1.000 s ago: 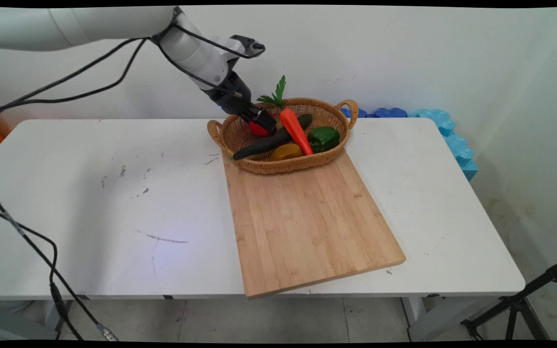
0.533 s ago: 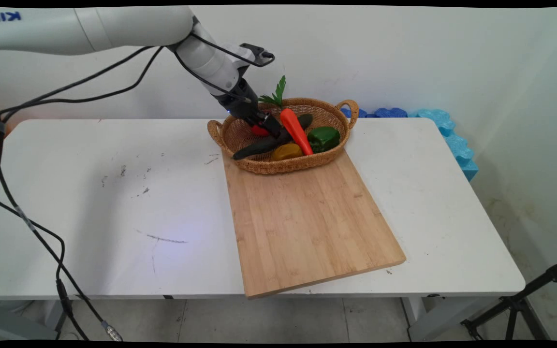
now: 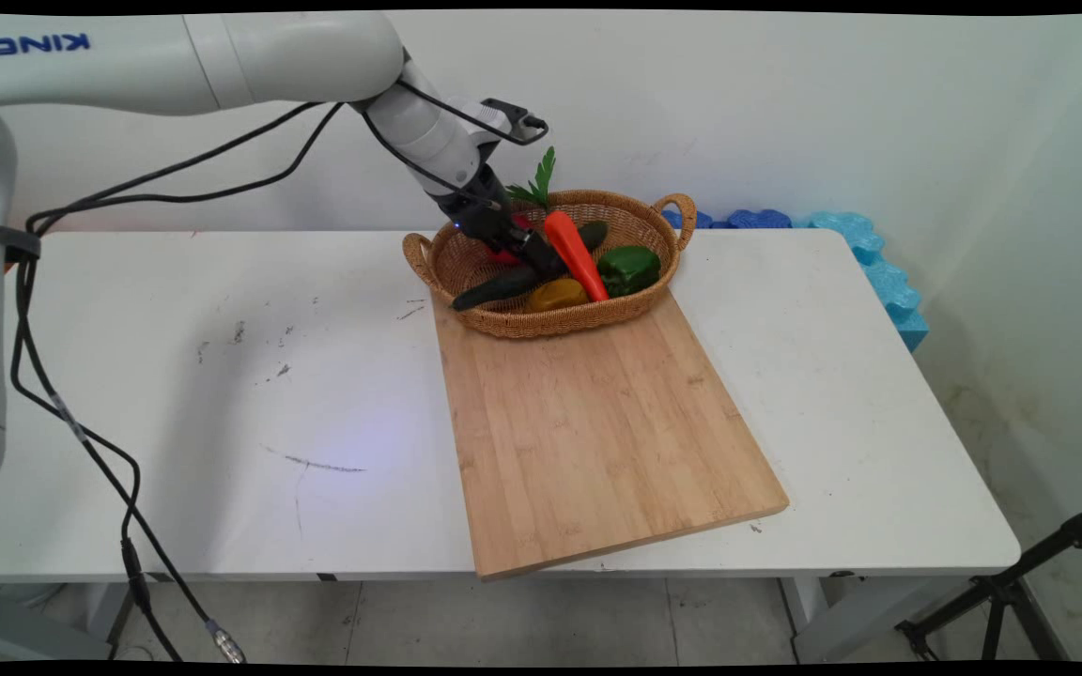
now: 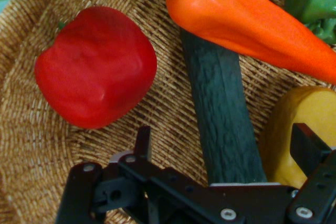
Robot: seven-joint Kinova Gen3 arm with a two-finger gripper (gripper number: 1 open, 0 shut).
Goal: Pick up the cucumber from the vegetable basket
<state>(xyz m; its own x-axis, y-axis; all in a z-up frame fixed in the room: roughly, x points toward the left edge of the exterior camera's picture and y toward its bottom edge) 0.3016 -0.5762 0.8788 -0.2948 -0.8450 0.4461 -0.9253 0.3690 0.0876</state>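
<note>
wicker: the oval woven basket with two handles [image 3: 635, 310] sat on the far end of the pale wooden cutting board [image 3: 597, 432], which lay on the white table [image 3: 175, 394]. black two-finger gripper [image 3: 530, 255] was down inside the basket, left of centre. jaws were spread wide, gripping nothing. in the hand view the gripper [image 4: 226, 148] straddled the long dark green cucumber [image 4: 220, 124]: one finger [image 4: 143, 142] sat on the side toward the red bell pepper [image 4: 94, 66], the other on the side toward the yellow vegetable [image 4: 296, 129]. contact between fingers and cucumber couldn't be told.

in the main view the cucumber [image 3: 494, 286] lay diagonally across the basket, its left end up on the rim. orange carrot with green leaves [image 3: 574, 252] crossed over its far part. red pepper [image 3: 503, 252] was mostly hidden behind the gripper, at the back left of the basket. yellow vegetable [image 3: 555, 295] sat at the front, just beside the cucumber. green bell pepper [image 3: 628, 268] sat right of the carrot.

blue foam pieces [image 3: 865, 258] lay along the wall past the table's far right corner.
</note>
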